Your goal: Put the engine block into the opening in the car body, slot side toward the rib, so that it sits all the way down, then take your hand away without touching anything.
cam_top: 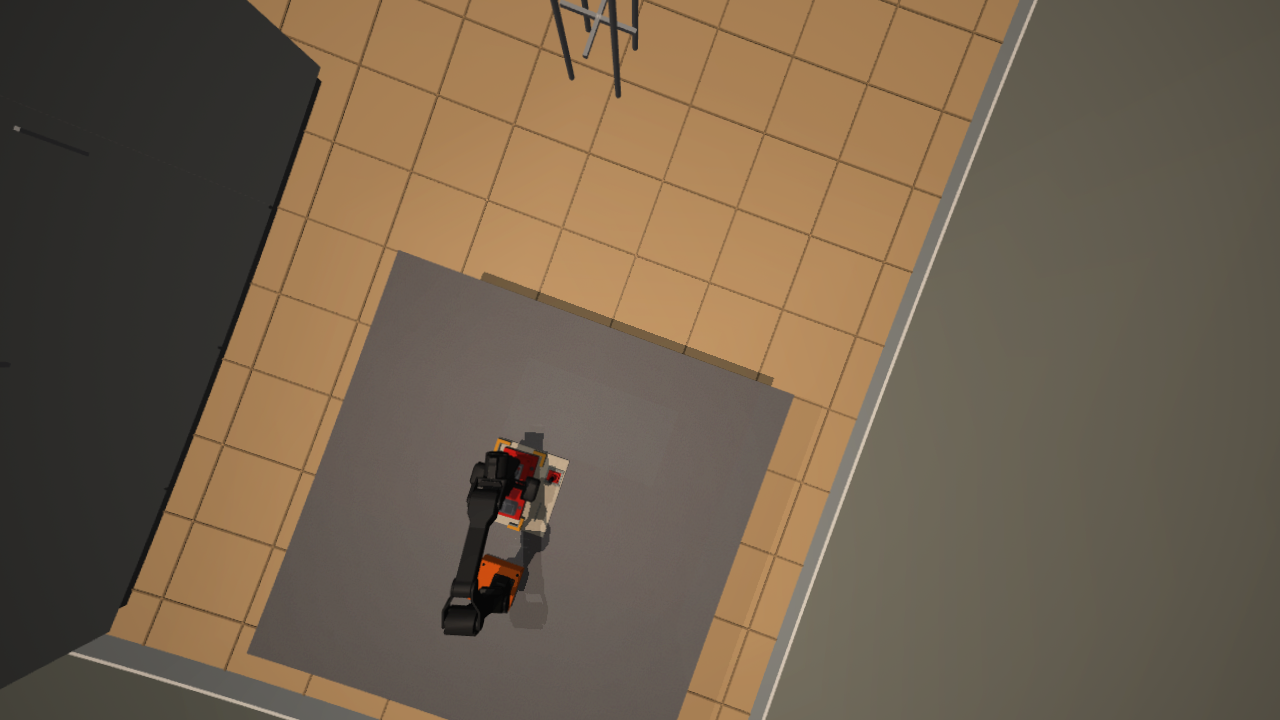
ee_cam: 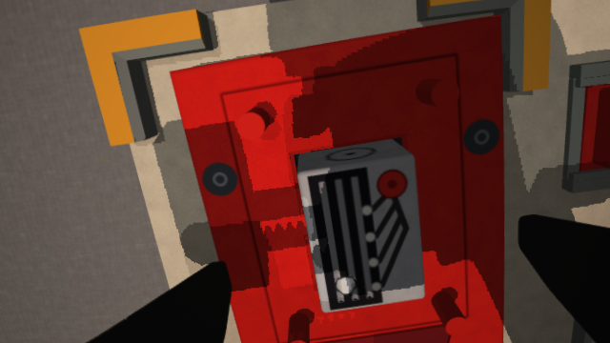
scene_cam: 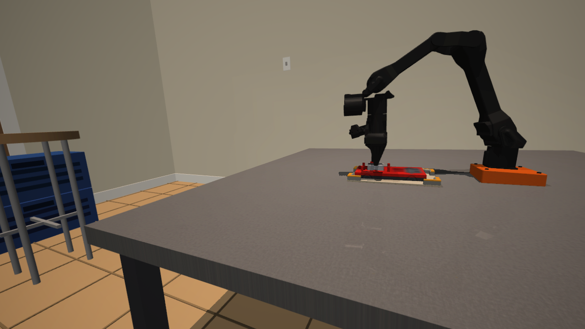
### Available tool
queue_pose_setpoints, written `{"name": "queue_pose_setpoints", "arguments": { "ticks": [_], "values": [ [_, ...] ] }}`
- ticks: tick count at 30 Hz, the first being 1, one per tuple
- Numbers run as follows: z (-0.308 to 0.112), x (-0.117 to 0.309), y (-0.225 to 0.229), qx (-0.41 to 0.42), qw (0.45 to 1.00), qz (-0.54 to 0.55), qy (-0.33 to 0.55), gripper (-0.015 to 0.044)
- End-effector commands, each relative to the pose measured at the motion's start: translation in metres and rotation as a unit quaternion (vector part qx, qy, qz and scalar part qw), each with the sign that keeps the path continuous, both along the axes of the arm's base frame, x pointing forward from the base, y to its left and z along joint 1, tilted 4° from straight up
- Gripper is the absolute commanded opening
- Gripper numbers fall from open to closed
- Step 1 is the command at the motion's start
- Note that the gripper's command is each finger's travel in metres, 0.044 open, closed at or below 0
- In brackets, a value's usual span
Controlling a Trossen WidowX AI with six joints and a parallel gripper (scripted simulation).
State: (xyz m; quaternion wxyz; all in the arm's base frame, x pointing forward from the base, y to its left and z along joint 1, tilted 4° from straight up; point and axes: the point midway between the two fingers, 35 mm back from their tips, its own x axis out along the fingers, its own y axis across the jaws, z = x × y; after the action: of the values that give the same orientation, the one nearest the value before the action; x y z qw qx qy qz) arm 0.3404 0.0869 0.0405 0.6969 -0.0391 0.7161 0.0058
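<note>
The grey engine block point(ee_cam: 362, 229) point(scene_cam: 380, 167) sits in the opening of the red car body point(ee_cam: 353, 110) point(scene_cam: 401, 172) point(cam_top: 523, 461), upright with its ribbed and piped top showing. Its top stands above the red deck. Thin dark gaps show at its far corners in the wrist view. My gripper point(ee_cam: 372, 253) point(scene_cam: 375, 164) is open, with one black finger well out to each side of the block and not touching it. The block's lower part, its slot and the rib are hidden, so I cannot tell whether it rests on the bottom.
Red posts point(ee_cam: 252, 123) point(ee_cam: 445, 92) stand around the block, with two more near the fingers. Orange corner brackets point(ee_cam: 100, 90) point(ee_cam: 537, 48) hold the body on a cream plate point(ee_cam: 240, 29). A grey holder point(ee_cam: 576, 124) with a red part stands to the right in the wrist view.
</note>
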Motion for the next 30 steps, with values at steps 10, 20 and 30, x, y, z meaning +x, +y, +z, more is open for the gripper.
{"name": "queue_pose_setpoints", "arguments": {
  "ticks": [10, 20, 30],
  "values": [
    [0.0081, 0.0018, 0.001, 0.004, 1.0, 0.001, -0.005, 0.0282],
    [0.0081, 0.0018, 0.001, 0.004, 1.0, 0.001, -0.005, 0.002],
    [0.0079, 0.0018, 0.001, 0.004, 1.0, 0.001, -0.005, 0.0]
  ]
}}
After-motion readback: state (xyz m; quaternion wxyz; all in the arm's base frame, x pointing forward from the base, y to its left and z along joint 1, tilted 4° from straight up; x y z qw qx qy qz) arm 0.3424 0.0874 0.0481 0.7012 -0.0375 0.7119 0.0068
